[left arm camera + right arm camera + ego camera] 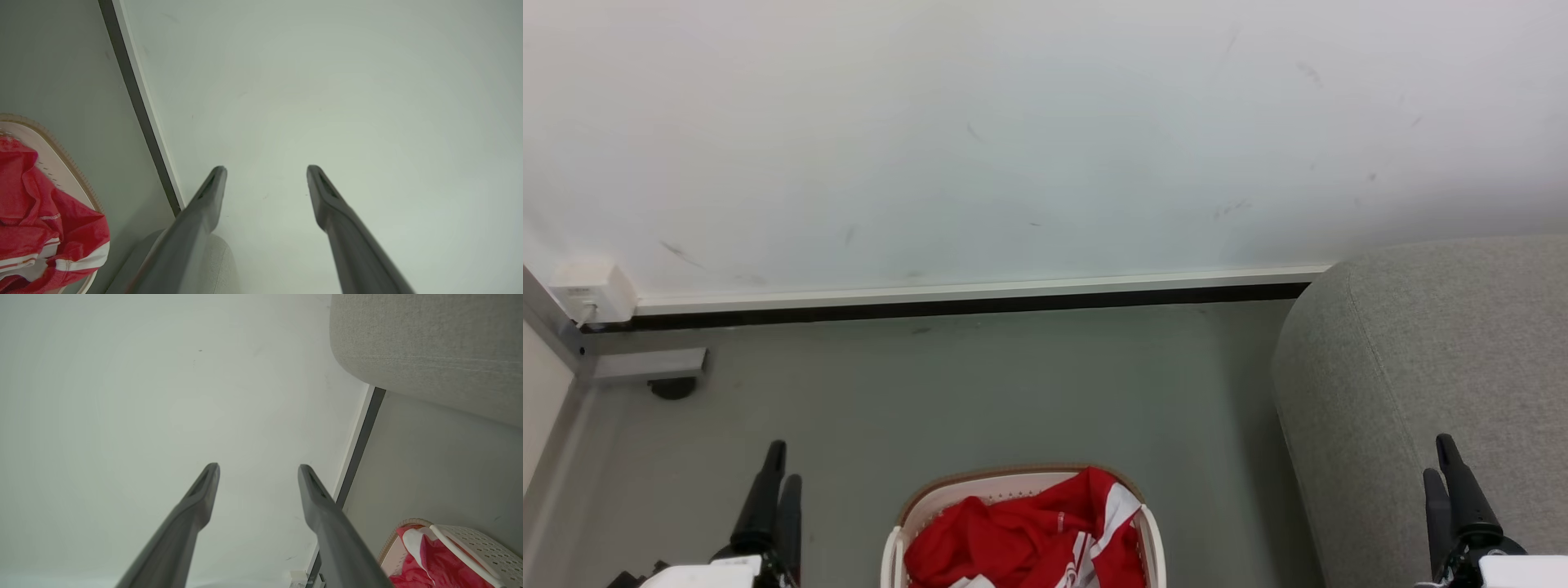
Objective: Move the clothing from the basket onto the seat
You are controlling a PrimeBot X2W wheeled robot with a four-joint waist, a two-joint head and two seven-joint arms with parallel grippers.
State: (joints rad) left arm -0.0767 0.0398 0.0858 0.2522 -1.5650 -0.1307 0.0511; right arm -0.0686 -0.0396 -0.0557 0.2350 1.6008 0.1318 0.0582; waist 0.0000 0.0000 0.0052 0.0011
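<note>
Both sets of jaws stand wide and hold nothing. The left fingers (200, 208) and right fingers (322, 506) point at the bare wall (1013, 122), well above the work.

The red clothing (1013, 531) is all in the basket (1013, 475), heaped, w/ a white-striped fold draped over the right rim. The basket sits on the floor (1013, 384), near centre, between my two arms. It's cut off by the bottom edge of the head view. The grey seat (1421, 343) is to the right, close to the basket but not touching it, and nothing lies on it yet.

Step in hand, as I read it: the first reach into the basket.

- I'd bend at the waist first, so the whole basket is in the head view before committing.
- I'd use the right arm, since it's nearer the seat and has a shorter carry.
- Come down from above and aim for the highest ridge of red fabric, approx mid-heap, not the fold at the rim.
- Keep the fingertips off the perforated wall, which could snag them.
- Close fully, because thin cloth probably slips.
- The basket looks light and may rise w/ the garment. The left jaws could steady the far-left rim.
- Lift straight up until the hem clears the rim, then swing right.
</note>
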